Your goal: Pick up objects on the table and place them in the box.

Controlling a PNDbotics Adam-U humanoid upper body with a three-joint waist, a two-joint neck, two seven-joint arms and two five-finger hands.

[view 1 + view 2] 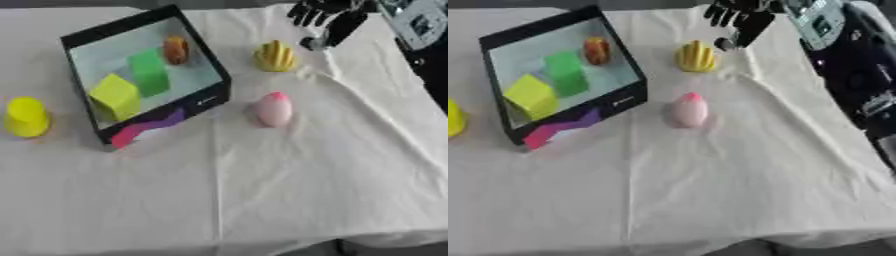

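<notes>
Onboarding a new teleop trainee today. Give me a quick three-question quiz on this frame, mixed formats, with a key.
1. True or false: the pink egg-shaped object already lies inside the box.

2. Multiple choice: which item on the cloth is nearest the right hand?
A. yellow cup
B. yellow ribbed object
C. pink egg-shaped object

3. Fill in: besides the green block and the small orange object, the box holds a ______ block.

Key
1. False: it sits on the cloth, to the right of the box.
2. B: the hand hangs at the far edge just beyond it, fingers pointing down, holding nothing.
3. Yellow-green.
</notes>
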